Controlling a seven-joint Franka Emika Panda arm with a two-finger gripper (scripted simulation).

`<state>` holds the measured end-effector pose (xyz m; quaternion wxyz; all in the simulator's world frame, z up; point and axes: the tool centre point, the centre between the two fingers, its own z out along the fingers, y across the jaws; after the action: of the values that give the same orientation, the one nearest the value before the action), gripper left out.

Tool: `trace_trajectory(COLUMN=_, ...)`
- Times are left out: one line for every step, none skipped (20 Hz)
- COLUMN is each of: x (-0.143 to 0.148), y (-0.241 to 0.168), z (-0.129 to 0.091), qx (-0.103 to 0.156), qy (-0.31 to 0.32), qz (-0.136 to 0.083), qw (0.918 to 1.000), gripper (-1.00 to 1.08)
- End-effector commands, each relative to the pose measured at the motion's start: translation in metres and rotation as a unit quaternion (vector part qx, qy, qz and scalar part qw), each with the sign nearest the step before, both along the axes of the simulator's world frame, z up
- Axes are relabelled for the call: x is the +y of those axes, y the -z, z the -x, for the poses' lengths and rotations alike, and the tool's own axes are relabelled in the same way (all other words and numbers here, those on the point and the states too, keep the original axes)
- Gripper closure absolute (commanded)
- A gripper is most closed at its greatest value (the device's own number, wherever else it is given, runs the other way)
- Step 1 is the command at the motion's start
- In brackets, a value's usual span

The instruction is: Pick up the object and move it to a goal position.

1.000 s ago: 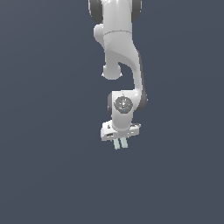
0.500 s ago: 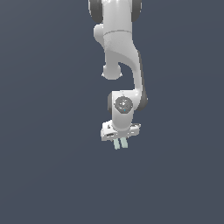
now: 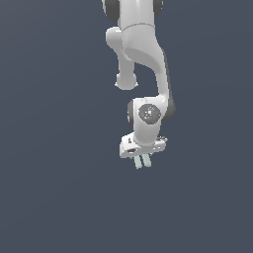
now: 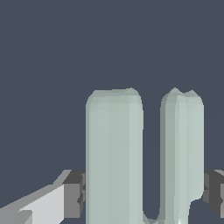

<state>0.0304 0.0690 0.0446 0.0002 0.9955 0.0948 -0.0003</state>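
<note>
The white arm (image 3: 141,54) hangs down from the top of the exterior view against a plain dark blue-grey ground that fills both pictures. No edge, corner or seam of a worktop shows anywhere, so places cannot be given by such marks, and whether anything rests on a surface cannot be told.

At the arm's lower end sits the claw (image 3: 143,161), its pale body tilted a little, lower toward the exterior view's left. Two short mint-green bars, the object (image 3: 143,161), stick out just below the claw body, side by side and nearly upright, leaning slightly toward the exterior view's right.

In the wrist view the object (image 4: 114,157) fills much of the picture: two pale green bars standing parallel, with rounded ends and a narrow gap between them, joined by a curved bridge at their base. One bar is wider and smoother; the other has a notched tip. A dark grey finger pad (image 4: 73,193) touches the outer side of one bar, and a second dark pad lies against the outer side of the other. The claw is clenched on the object, pads pressing from both sides. A light grey finger body runs out behind the first pad.
</note>
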Motion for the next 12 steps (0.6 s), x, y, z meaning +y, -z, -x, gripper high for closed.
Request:
trace_trajectory(x=0.014, y=-0.016, z=-0.005, qx=0.000, qy=0.000, qz=0.000, qw=1.0000, gripper=1.08)
trace_trajectory(x=0.020, y=-0.023, z=-0.007, qx=0.000, qy=0.000, qz=0.000, qw=1.0000, gripper=1.08)
trace_trajectory(x=0.026, y=-0.031, z=-0.009, qx=0.000, qy=0.000, qz=0.000, qw=1.0000, gripper=1.08)
trace_trajectory(x=0.033, y=-0.039, z=-0.012, qx=0.000, qy=0.000, qz=0.000, qw=1.0000, gripper=1.08)
trace_trajectory(x=0.039, y=-0.046, z=-0.014, qx=0.000, qy=0.000, qz=0.000, qw=1.0000, gripper=1.08)
trace_trajectory(x=0.046, y=-0.055, z=-0.017, qx=0.000, qy=0.000, qz=0.000, qw=1.0000, gripper=1.08)
trace_trajectory(x=0.053, y=-0.063, z=-0.019, qx=0.000, qy=0.000, qz=0.000, qw=1.0000, gripper=1.08)
trace_trajectory(x=0.060, y=-0.071, z=-0.022, qx=0.000, qy=0.000, qz=0.000, qw=1.0000, gripper=1.08)
trace_trajectory(x=0.067, y=-0.079, z=-0.024, qx=0.000, qy=0.000, qz=0.000, qw=1.0000, gripper=1.08)
trace_trajectory(x=0.074, y=-0.087, z=-0.027, qx=0.000, qy=0.000, qz=0.000, qw=1.0000, gripper=1.08)
trace_trajectory(x=0.081, y=-0.095, z=-0.030, qx=0.000, qy=0.000, qz=0.000, qw=1.0000, gripper=1.08)
trace_trajectory(x=0.088, y=-0.104, z=-0.032, qx=0.000, qy=0.000, qz=0.000, qw=1.0000, gripper=1.08)
